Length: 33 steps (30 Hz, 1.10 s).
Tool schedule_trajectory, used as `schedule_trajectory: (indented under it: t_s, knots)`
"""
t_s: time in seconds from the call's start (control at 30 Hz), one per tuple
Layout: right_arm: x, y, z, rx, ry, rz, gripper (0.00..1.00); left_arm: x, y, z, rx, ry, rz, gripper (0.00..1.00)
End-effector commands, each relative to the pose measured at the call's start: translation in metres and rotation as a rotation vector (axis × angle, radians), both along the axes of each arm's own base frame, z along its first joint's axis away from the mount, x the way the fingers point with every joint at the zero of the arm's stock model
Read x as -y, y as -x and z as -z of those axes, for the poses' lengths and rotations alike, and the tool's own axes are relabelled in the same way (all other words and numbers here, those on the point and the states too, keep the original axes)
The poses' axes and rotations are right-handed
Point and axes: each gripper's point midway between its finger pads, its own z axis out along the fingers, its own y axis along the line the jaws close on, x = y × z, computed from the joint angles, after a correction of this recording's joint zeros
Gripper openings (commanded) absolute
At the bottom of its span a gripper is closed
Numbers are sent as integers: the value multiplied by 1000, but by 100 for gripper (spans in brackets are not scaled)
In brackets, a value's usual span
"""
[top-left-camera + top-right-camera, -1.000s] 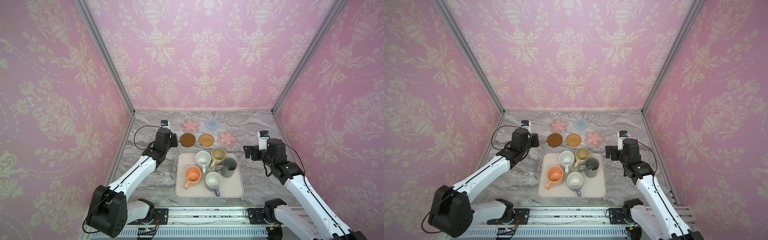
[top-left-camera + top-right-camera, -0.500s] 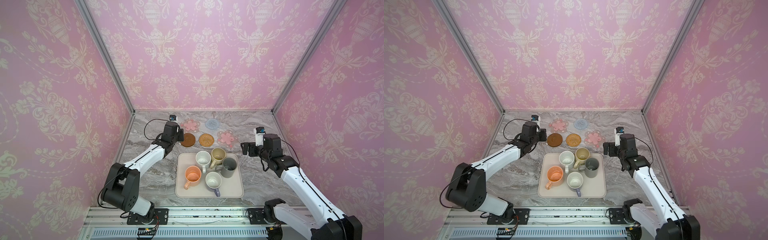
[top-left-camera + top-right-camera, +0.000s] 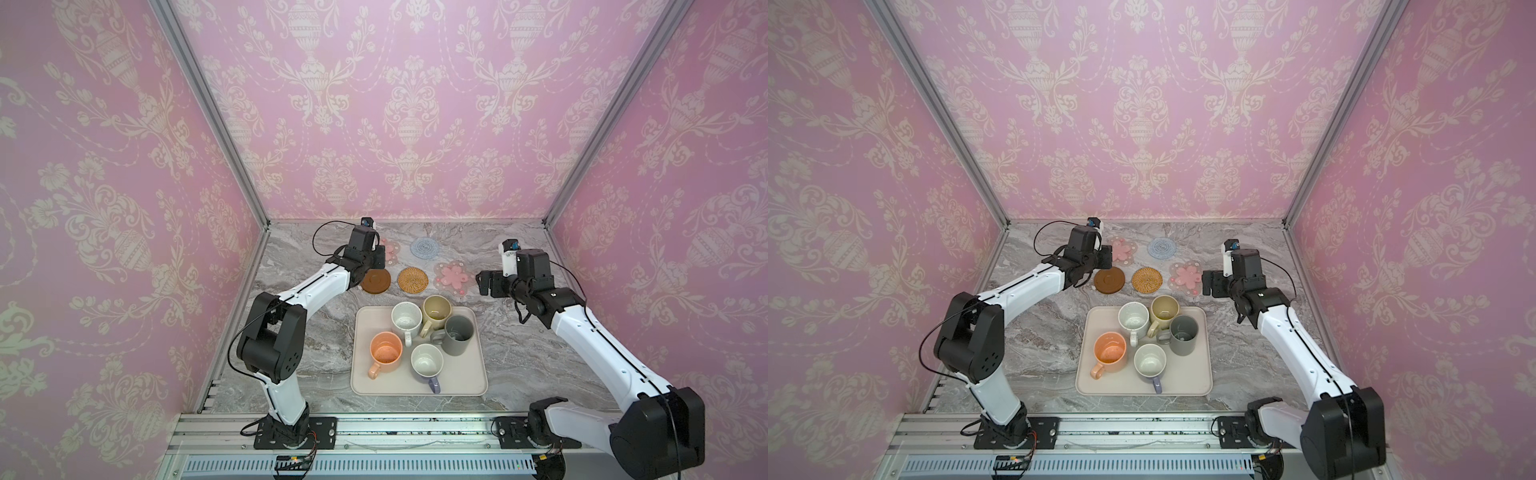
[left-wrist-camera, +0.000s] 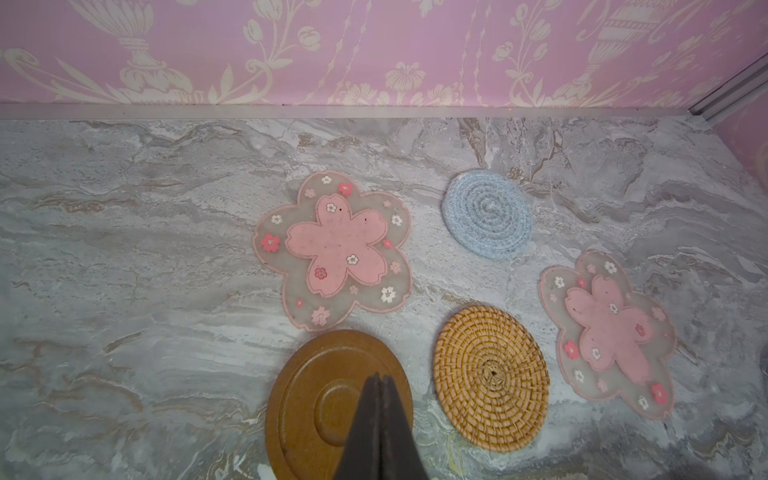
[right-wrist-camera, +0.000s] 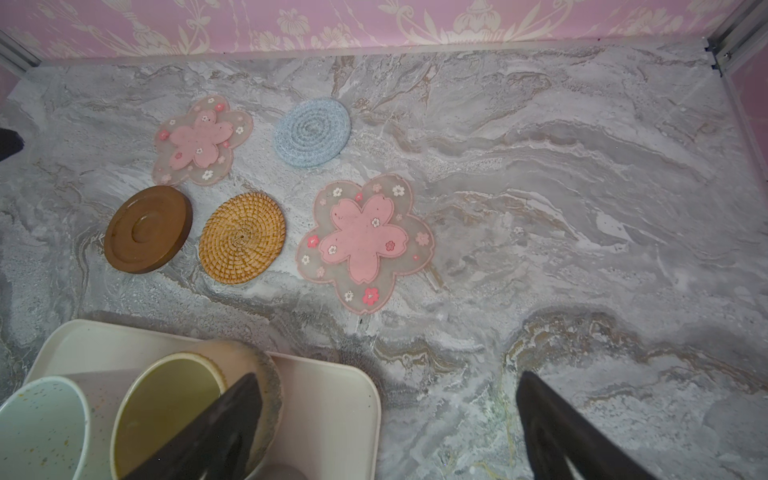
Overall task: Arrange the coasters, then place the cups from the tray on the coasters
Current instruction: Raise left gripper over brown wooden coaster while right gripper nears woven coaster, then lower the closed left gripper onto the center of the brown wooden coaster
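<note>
Pink walls point(image 3: 407, 104) with cream damask; grey-veined marble table point(image 3: 316, 332); cream-beige tray point(image 3: 461, 382).
On the tray: speckled white mug point(image 3: 404, 320) at 11 o'clock, beige-yellow mug point(image 3: 436, 309) at 1, dark grey mug point(image 3: 458, 334) at 3, lavender mug point(image 3: 427, 360), white inside, at 6, orange-peach mug point(image 3: 386, 352) at 8. At 12 beyond: two clear-edged pink blossom coasters point(image 4: 334, 249) point(image 4: 604, 332) with tiny flowers, a pale blue coaster point(image 4: 487, 214), a golden rattan coaster point(image 4: 491, 378), a dark brown coaster point(image 4: 307, 399).

Far pink flower coaster point(image 3: 395, 250) half behind left arm point(image 3: 324, 282); dark brown coaster point(image 4: 307, 407) cut by wrist-view edge.
</note>
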Motion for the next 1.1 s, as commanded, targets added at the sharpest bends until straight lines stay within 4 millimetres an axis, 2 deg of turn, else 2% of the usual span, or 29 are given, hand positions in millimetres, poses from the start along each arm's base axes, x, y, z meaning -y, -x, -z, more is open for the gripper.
schedule_trajectory:
  t_s: [0.0,0.23,0.4,0.67,0.83,0.87,0.9,1.07]
  knots:
    - [-11,-3,-1,-44,-13,-32,96,3,-4,14,-88,0,-25,0]
    - [-29,-9,16,-111,-12,-77,95,3,-3,48,-225,-26,-67,0]
    - [-39,-9,21,-137,-1,-104,95,2,-2,62,-285,-56,-77,0]
    - [-53,-12,25,-157,-8,-126,95,10,-14,70,-309,-50,-65,0]
    - [-74,-20,27,-174,-6,-167,94,9,-20,69,-306,-75,-61,0]
    - [-77,-19,33,-190,4,-174,94,9,-20,68,-304,-75,-61,0]
    - [-83,-26,22,-167,7,-184,94,10,-21,67,-300,-76,-59,0]
    - [-101,-29,23,-180,34,-229,94,9,-20,67,-308,-84,-50,0]
